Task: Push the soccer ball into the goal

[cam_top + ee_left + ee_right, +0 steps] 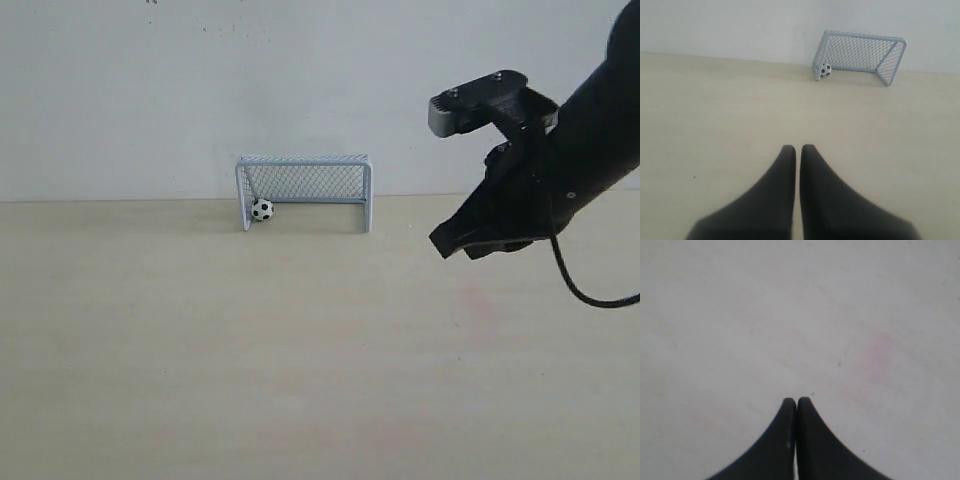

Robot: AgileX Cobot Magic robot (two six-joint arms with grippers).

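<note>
The soccer ball (262, 210) lies inside the goal (304, 160), against its left post, at the back of the table by the wall. In the left wrist view the ball (825, 70) sits in the goal (860, 37) far ahead of my left gripper (798, 147), which is shut with nothing in it. My right gripper (450, 243) hangs in the air right of the goal, well apart from it. Seen from the right wrist, the right gripper (796, 401) is shut and empty over bare table; ball and goal are out of that view.
A pale wooden table (250, 350) runs up to a white wall (200, 90). The right arm (560, 150) with its grey wrist camera (470, 105) fills the upper right of the exterior view. A faint pink stain (875, 355) marks the table.
</note>
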